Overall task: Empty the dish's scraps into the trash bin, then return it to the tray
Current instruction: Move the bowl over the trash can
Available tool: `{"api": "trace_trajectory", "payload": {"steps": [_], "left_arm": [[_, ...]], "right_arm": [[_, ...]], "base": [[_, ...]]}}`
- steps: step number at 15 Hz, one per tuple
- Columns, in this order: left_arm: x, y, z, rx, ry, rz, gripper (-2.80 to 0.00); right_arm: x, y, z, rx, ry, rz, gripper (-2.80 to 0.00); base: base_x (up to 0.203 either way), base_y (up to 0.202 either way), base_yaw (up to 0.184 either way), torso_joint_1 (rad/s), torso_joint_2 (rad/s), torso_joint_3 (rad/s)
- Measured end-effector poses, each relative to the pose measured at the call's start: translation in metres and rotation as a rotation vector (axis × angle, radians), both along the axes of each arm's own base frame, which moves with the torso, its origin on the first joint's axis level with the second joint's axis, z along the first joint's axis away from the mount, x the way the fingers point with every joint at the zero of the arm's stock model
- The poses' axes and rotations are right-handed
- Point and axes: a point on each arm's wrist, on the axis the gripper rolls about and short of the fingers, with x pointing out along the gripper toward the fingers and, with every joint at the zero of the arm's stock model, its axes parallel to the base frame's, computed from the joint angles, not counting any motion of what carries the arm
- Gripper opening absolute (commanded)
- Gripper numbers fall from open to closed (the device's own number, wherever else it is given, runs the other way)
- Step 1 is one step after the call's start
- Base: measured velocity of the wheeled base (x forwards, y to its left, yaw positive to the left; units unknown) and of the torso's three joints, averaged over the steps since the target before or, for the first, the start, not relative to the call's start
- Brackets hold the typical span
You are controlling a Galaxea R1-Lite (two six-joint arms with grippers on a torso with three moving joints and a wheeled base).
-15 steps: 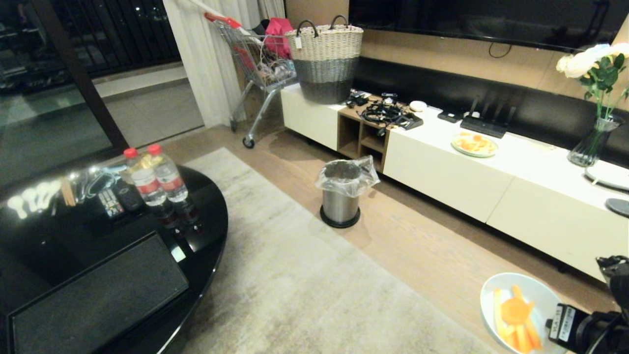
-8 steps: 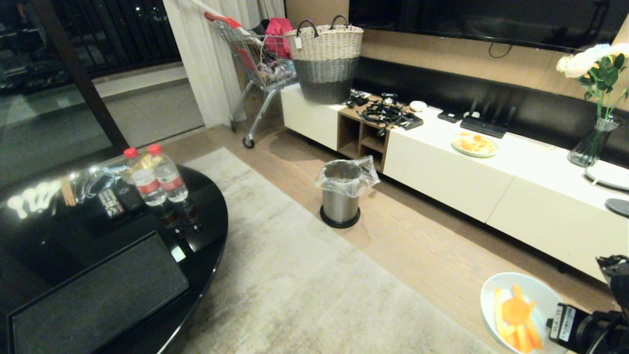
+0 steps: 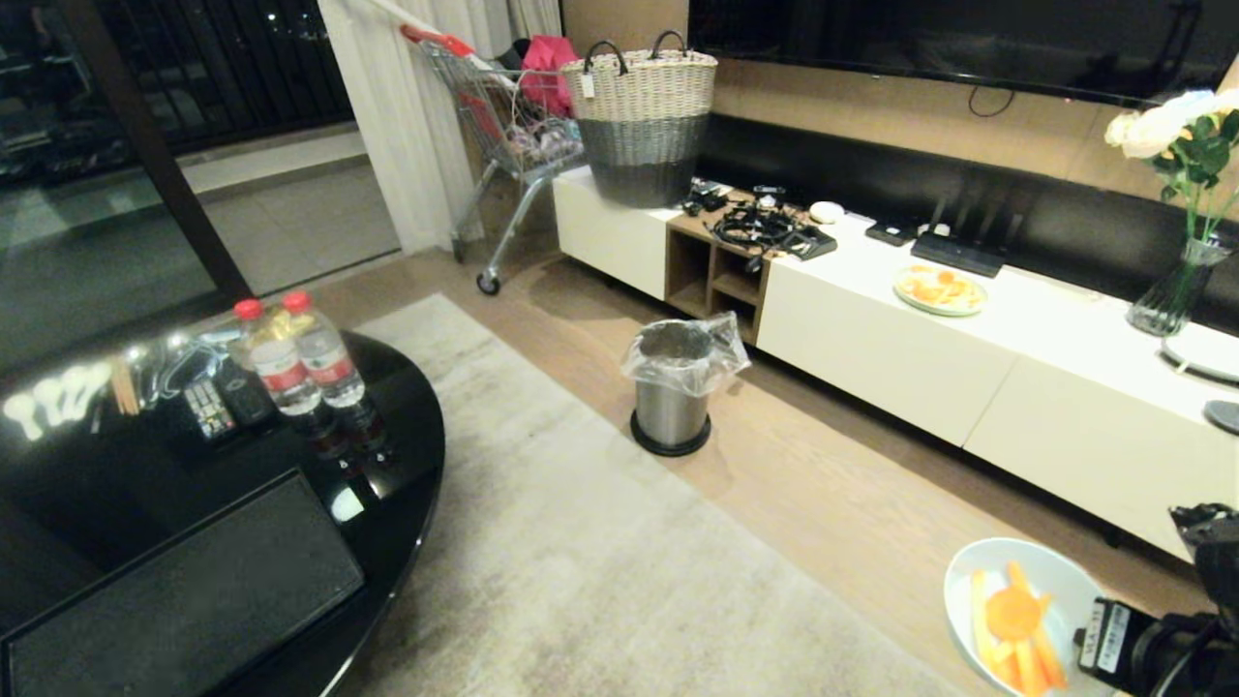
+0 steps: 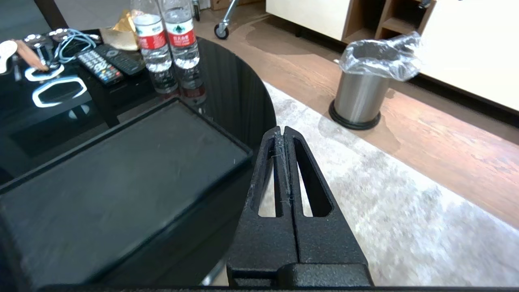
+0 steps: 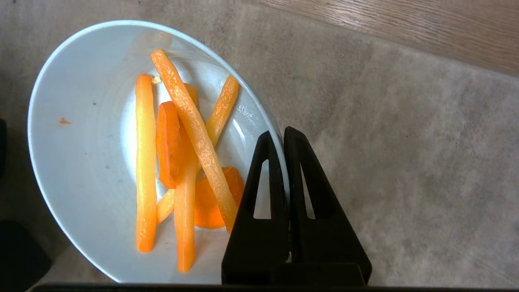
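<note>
The dish, a small white bowl, hangs low at the right over the rug's edge, level. It holds the scraps, several orange and pale yellow strips and a round slice. My right gripper is shut on the dish at its rim, one finger inside and one outside, next to the scraps. The steel trash bin with its clear liner stands on the wood floor farther ahead, well apart from the dish. On the black table lies the tray, bare. Beside the tray, my left gripper is shut and empty.
The round black glass table carries two water bottles and remotes. A long white cabinet behind the bin bears a green plate, a woven basket and a vase. A shopping cart stands beyond.
The whole scene has shifted a little in the head view, so the camera has moved slightly. The dish keeps its place in my right gripper, still level with the scraps in it.
</note>
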Motion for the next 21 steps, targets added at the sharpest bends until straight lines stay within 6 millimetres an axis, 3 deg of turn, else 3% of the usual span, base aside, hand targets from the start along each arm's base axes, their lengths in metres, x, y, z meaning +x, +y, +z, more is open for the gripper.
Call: {"api": "trace_trajectory", "payload": {"steps": [17, 21], "left_arm": [[0.0000, 0.0000, 0.0000, 0.002, 0.000, -0.002, -2.80], [0.0000, 0.0000, 0.0000, 0.001, 0.000, 0.000, -2.80]], "right_arm": [[0.0027, 0.0015, -0.0041, -0.006, 0.026, 0.002, -2.80], [0.0016, 0.0011, -0.0056, -0.007, 0.032, 0.000, -2.80]], "base": [[0.184, 0.000, 0.001, 0.004, 0.00, 0.002], [0.046, 0.000, 0.002, 0.006, 0.00, 0.000]]}}
